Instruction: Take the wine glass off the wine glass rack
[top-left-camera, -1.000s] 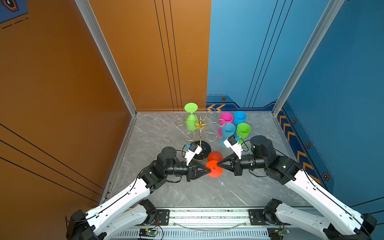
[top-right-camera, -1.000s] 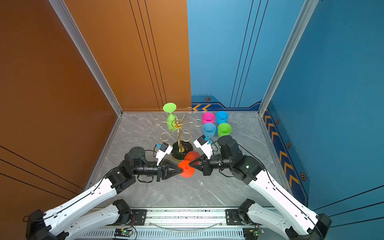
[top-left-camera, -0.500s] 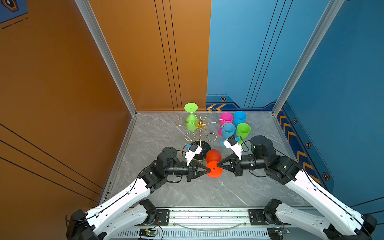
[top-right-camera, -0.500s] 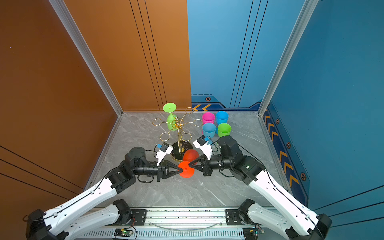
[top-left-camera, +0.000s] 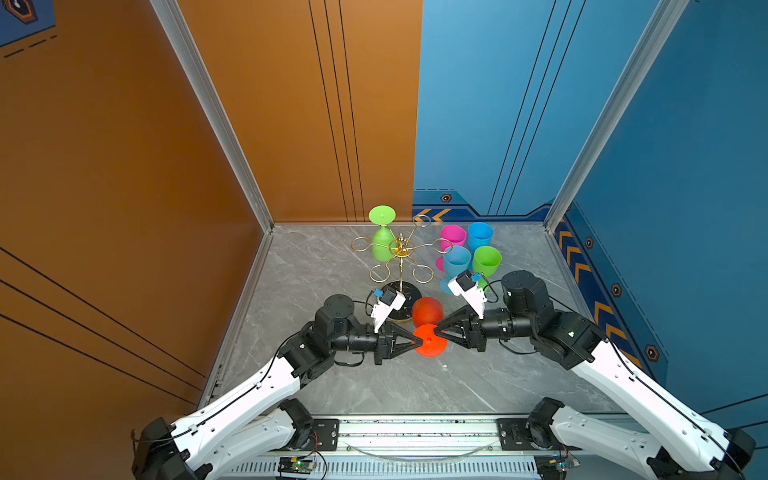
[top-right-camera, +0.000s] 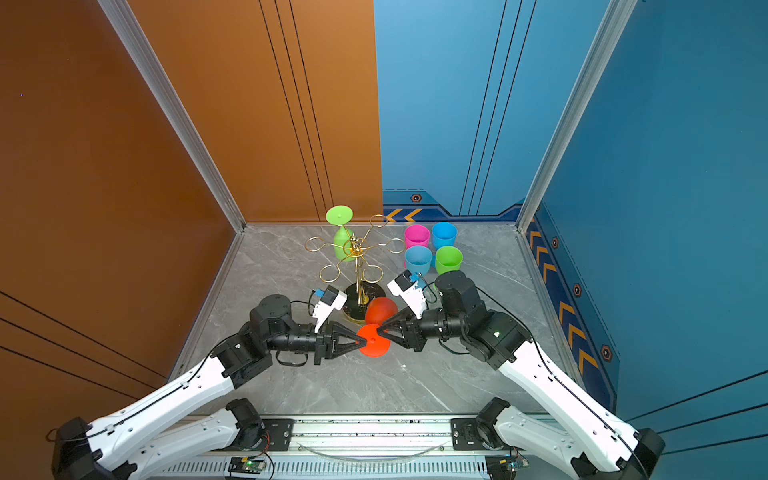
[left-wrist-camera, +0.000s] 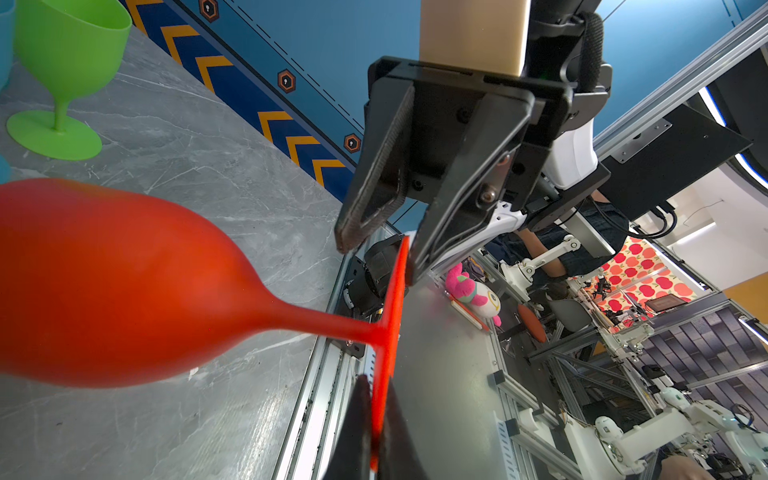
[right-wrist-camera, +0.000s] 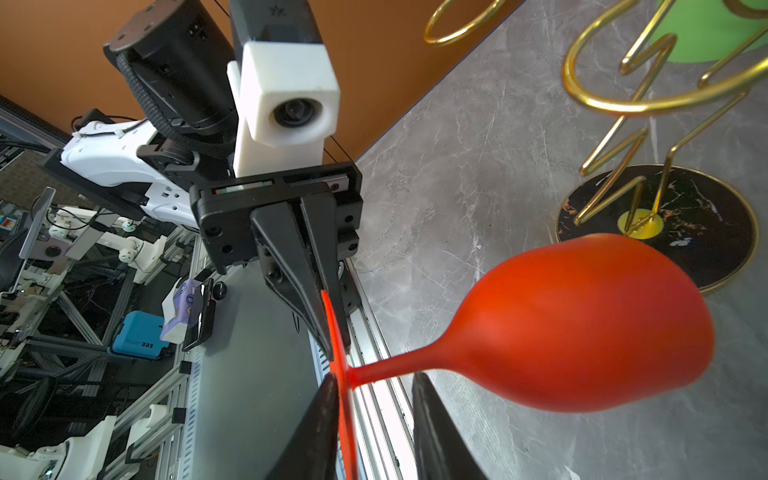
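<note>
Bare grey table (top-left-camera: 395, 386) runs along the front edge and up the left side, open for passage. Mid-table, the gold rack (top-left-camera: 401, 249) spreads looped arms wide, a green glass (top-left-camera: 382, 245) hanging at its back. Four coloured glasses (top-left-camera: 457, 259) crowd the table just right of it. Left gripper (top-left-camera: 419, 341), right gripper (top-left-camera: 437, 331) and a red glass (top-left-camera: 428, 316) between them block the rack's front.
</note>
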